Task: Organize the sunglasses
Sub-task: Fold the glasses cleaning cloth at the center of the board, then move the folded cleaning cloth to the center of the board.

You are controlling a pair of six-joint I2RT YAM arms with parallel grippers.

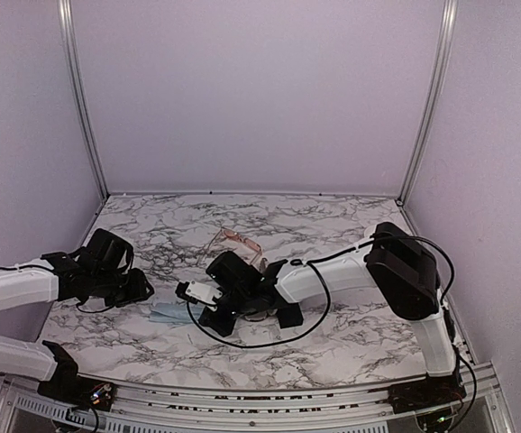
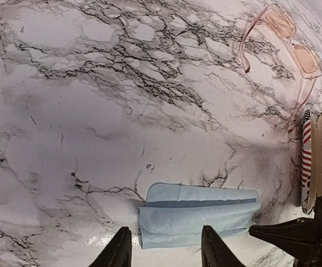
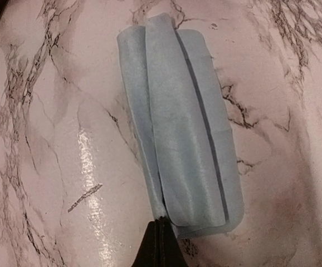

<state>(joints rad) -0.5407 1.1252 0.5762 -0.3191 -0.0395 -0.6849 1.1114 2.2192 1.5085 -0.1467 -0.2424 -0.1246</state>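
Presumably for lifting, the blue cloth (image 3: 177, 128) is pinched at its edge by the right pincer (image 3: 160, 223); the left pincer (image 2: 166, 236) is held apart.

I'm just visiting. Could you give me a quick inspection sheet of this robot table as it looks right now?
Surface: glossy marble-patterned table.
Job's things: one pair of sunglasses, pinkish lenses, lying with arms unfolded; no second pair clearly seen.
Clutter: folded blue cloth; stars-and-stripes case, partly hidden.
Claws: left claw open near the cloth, holding nothing; right claw shut at the cloth's edge.
Cables: black cable loops over the table.
Surroundings: lilac walls, metal rails.
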